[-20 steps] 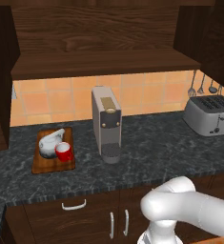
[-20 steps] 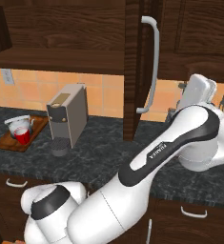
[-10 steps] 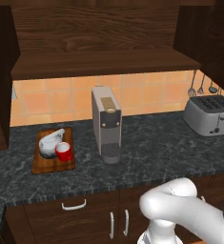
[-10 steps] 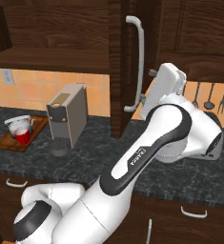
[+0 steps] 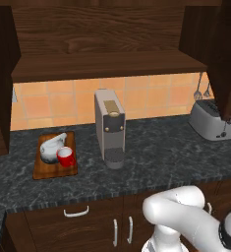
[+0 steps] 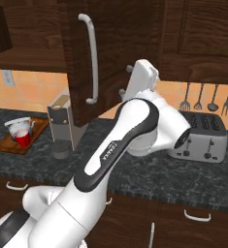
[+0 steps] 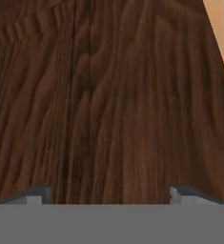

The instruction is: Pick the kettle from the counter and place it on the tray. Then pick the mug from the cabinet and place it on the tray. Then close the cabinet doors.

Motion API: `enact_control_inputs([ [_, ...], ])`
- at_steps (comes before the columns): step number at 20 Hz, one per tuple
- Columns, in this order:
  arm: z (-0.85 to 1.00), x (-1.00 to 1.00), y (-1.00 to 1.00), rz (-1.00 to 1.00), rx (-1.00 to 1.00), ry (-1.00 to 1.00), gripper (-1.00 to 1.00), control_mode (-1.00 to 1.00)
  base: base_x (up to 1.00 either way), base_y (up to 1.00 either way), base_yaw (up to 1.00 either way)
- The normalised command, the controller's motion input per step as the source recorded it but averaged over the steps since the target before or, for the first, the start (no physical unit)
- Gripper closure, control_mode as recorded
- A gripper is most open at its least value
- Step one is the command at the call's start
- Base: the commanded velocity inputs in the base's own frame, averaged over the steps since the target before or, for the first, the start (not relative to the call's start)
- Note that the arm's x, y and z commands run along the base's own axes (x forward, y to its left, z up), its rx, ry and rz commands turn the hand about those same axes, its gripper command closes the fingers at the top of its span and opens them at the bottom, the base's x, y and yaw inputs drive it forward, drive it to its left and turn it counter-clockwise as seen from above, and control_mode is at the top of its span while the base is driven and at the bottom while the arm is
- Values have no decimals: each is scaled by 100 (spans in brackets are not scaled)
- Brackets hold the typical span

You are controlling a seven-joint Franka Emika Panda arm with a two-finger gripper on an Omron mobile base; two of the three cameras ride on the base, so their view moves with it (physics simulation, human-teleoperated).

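The jaws stand spread wide and pinch nothing; in the hand view their two tips rise far apart with bare wood grain between them. Straight ahead of the jaws, and very close, is the flat face of the right cabinet door. Whether the tips touch it cannot be told. In the right base view the hand sits in front of that door, on the same side as the long silver bar handle, which runs up and down on the outer face. The door's long axis is upright and the panel hangs partly swung in, so my reading is that the coming move is a push flat against the wood, along the line the jaws already point, to swing the panel toward the cabinet.

Farther off, beyond and below the door, the coffee machine stands on the tabletop. Well off to the far side of it from the jaws lies the tray, carrying both the kettle and the mug, which sit just beside each other. Those two steps look done. The left cabinet door hangs open at the far end, well apart from the jaws, and looks the later job. The toaster stands on the tabletop on the other side, near the arm.
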Motion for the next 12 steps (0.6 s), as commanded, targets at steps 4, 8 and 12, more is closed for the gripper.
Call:
enact_control_inputs([
  [4,0,17,22,0,-3,8,-100,-100,0,0,0],
  [8,0,47,52,0,-14,18,-100,-100,0,0,0],
  [12,1,47,52,-4,-10,6,-100,-100,0,0,0],
])
